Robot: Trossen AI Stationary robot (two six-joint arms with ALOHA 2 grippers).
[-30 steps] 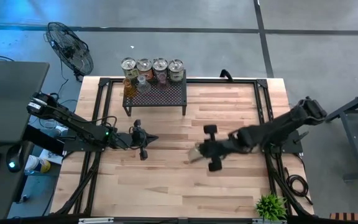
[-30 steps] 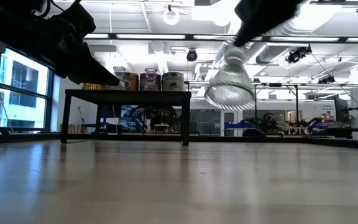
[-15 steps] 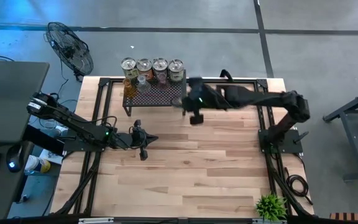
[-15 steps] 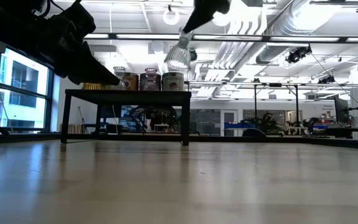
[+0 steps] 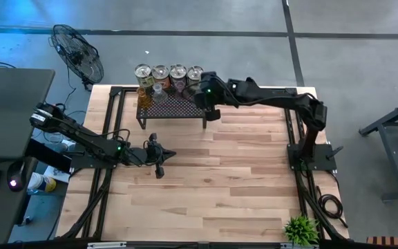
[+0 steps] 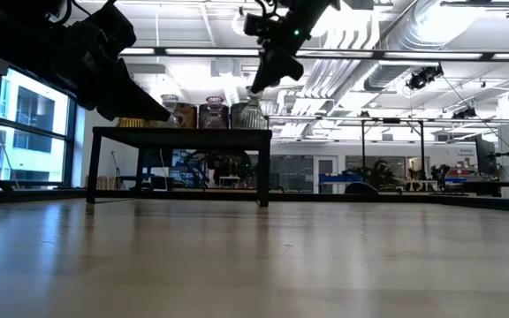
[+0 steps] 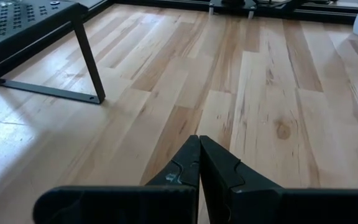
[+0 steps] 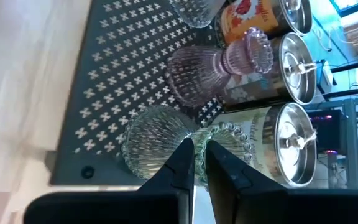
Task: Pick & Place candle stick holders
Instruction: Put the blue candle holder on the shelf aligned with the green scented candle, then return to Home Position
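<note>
On the black perforated rack (image 5: pixel 175 105) at the table's far edge stand several silver-topped holders (image 5: pixel 160 71) in a row. In front of them are an amber (image 5: pixel 144 93), a clear (image 5: pixel 159 93) and a pink glass holder (image 8: pixel 216 68). My right gripper (image 8: pixel 194 163) is over the rack's right end, shut on another clear glass candle stick holder (image 8: pixel 157 146). Whether that holder's foot touches the rack, I cannot tell. My left gripper (image 7: pixel 199 140) hovers shut over the table's left middle (image 5: pixel 170 153), holding nothing. My right gripper pinches the clear holder between its two fingers at the narrow waist (image 8: pixel 194 135), between the ribbed domed foot and the beaded cup rim (image 8: pixel 232 138). The fingers slant down from the table's right side. The holder stands upright, foot toward the rack.
Bare wood (image 5: pixel 220 180) stretches from the rack to the near edge. A small green plant (image 5: pixel 300 228) sits at the near right corner. A fan (image 5: pixel 78 52) stands on the floor beyond the far left corner. Black frame rails (image 5: pixel 292 124) border the table.
My right gripper has carried the clear holder up from over the table's middle toward the far edge and left, to the rack's right end. Its wrist has rolled, and the holder has come down from high above the rack to the rack's top.
</note>
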